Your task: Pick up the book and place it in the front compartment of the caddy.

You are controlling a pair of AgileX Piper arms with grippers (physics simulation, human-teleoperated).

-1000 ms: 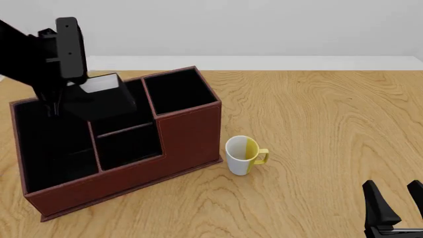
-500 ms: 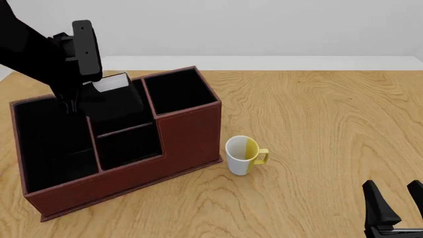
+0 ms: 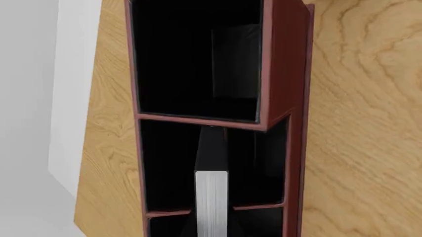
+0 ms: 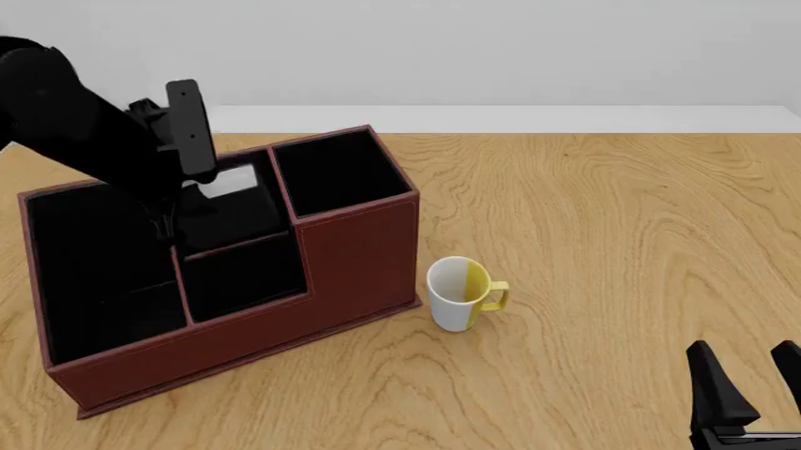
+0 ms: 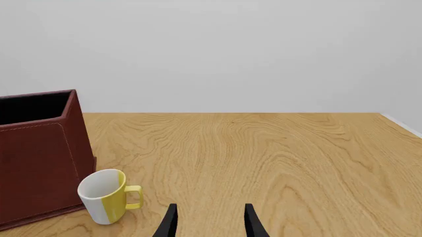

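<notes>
- Holding the book (image 4: 232, 208), your left gripper (image 4: 188, 202) sits over the middle of the caddy (image 4: 356, 258), its jaws closed on the book's near end.
- From the front you see the book tilted, its white page edge (image 4: 234, 180) facing up and toward the far side, its lower part below the caddy's rim.
- In the left wrist view the book (image 3: 211, 197) stands on edge inside the middle column, crossing the low divider (image 3: 257, 206) between two compartments; you cannot tell from these views which one its bottom rests in, or whether it touches the floor at all.
- The tall square compartment (image 4: 336, 173) at the caddy's far right corner stands just to the right of the book, and the wide compartment (image 4: 88, 272) lies to its left.
- The low compartment (image 4: 244, 277) on the near side of the middle column shows only its black lining from the front.
- Your right gripper (image 4: 748, 394) is at the near right corner of the tabletop (image 4: 601, 234), well apart from the caddy, its jaws spread with nothing between them; the right wrist view shows the same gap (image 5: 209, 222).
- The mug (image 4: 459, 293) stands upright on the tabletop just right of the caddy's near right corner, handle pointing right, apart from both grippers.
</notes>
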